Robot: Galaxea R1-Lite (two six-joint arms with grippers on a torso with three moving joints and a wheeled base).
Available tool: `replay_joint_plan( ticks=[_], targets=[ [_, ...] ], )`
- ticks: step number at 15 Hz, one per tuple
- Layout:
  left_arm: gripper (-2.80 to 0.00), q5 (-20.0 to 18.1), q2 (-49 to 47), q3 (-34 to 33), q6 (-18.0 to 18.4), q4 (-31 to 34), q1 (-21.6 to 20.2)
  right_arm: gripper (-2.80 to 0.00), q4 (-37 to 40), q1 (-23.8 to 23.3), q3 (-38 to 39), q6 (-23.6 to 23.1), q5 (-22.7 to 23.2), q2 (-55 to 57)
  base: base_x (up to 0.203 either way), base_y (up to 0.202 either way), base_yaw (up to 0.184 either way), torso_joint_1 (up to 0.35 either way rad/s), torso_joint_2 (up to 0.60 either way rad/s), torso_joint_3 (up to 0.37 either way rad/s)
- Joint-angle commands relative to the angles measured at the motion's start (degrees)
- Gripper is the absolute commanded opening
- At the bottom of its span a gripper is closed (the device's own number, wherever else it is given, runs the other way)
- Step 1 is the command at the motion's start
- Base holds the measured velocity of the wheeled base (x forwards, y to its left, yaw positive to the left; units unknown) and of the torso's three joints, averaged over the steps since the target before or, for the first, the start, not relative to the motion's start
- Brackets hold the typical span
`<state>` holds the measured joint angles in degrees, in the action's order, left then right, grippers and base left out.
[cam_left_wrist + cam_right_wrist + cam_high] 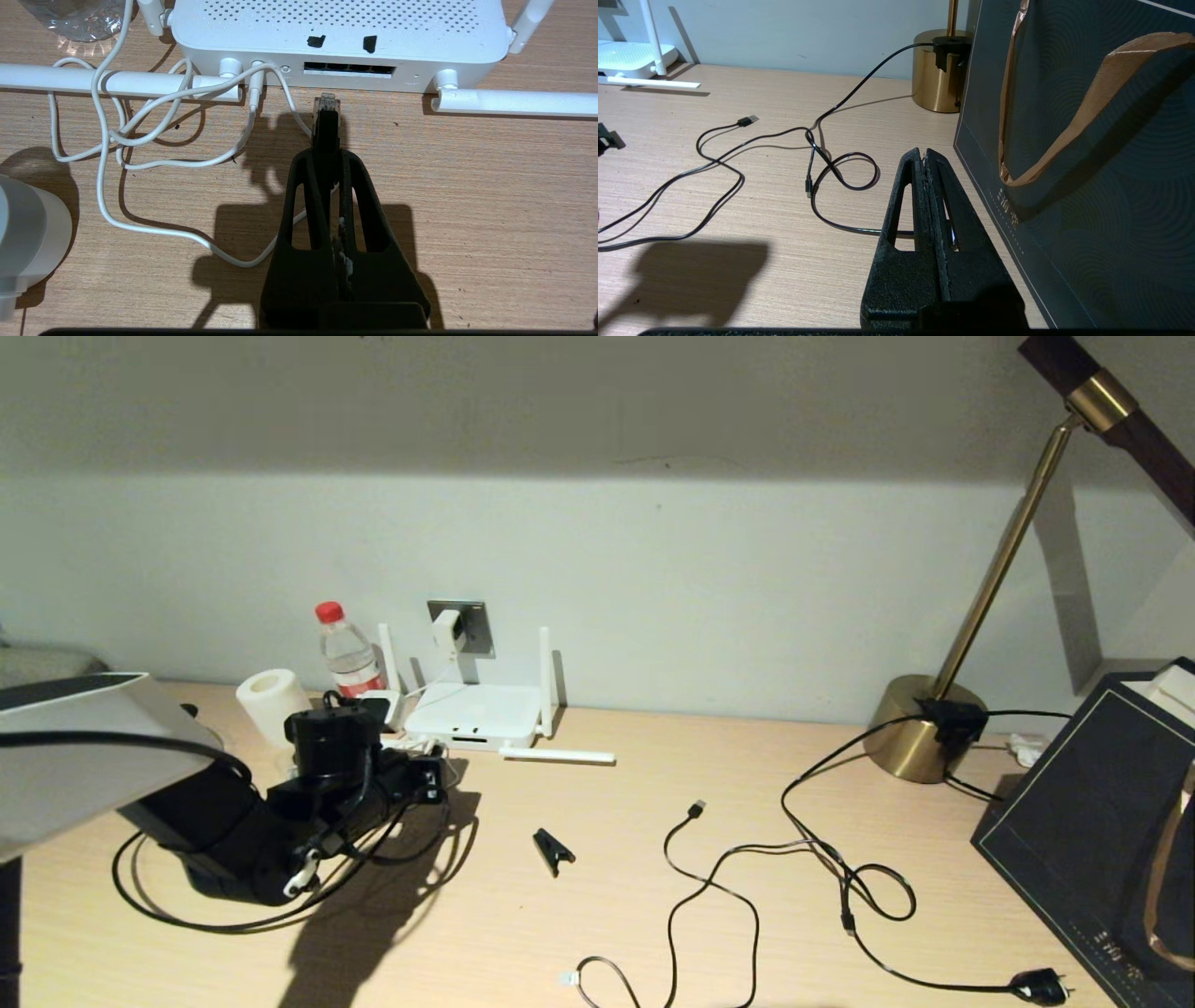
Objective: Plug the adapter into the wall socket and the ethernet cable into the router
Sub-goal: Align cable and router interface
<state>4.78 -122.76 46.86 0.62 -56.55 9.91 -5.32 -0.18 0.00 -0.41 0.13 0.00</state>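
Note:
The white adapter [448,630] sits plugged into the grey wall socket [474,623], and its thin white cord [100,177] runs down to the router [476,714]. My left gripper [327,151] is shut on the black ethernet cable, just in front of the router [336,28]. The cable's clear connector [327,102] pokes out past the fingertips, a short gap from the left end of the port row [349,69]. The rest of the ethernet cable [187,919] loops on the desk round my left arm. Beside a dark bag, my right gripper [925,154] is shut on nothing.
A water bottle [347,653] and a white paper roll [271,700] stand left of the router. A black clip [553,849], a thin USB cable [695,877] and a cord with a black mains plug [1041,985] lie mid-desk. A brass lamp [920,728] and the dark bag [1102,821] stand right.

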Motion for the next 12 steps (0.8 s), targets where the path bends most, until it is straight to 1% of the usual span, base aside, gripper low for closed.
replay_joint_plan(
  ticks=[1,4,7,12],
  targets=[
    [-2.8,0.06,-1.66,0.35,-0.09,-0.77,0.02,-2.8,-0.05,0.01,2.02,-0.02,0.04,0.09,0.0,0.0,0.0,0.0,0.0,0.0],
    [-2.8,0.05,-3.33,1.52,-0.14,-1.44,0.28,-2.8,-0.05,0.01,2.02,-0.02,0.04,0.09,0.0,0.0,0.0,0.0,0.0,0.0],
    [-2.8,0.14,-4.8,4.05,-0.16,-1.46,0.28,-2.8,-0.05,0.01,2.02,-0.02,0.04,0.09,0.0,0.0,0.0,0.0,0.0,0.0],
    [-2.8,0.06,-6.08,5.44,-0.18,-1.46,0.18,-2.8,-0.05,0.01,2.02,-0.02,0.04,0.09,0.0,0.0,0.0,0.0,0.0,0.0]
  ],
)
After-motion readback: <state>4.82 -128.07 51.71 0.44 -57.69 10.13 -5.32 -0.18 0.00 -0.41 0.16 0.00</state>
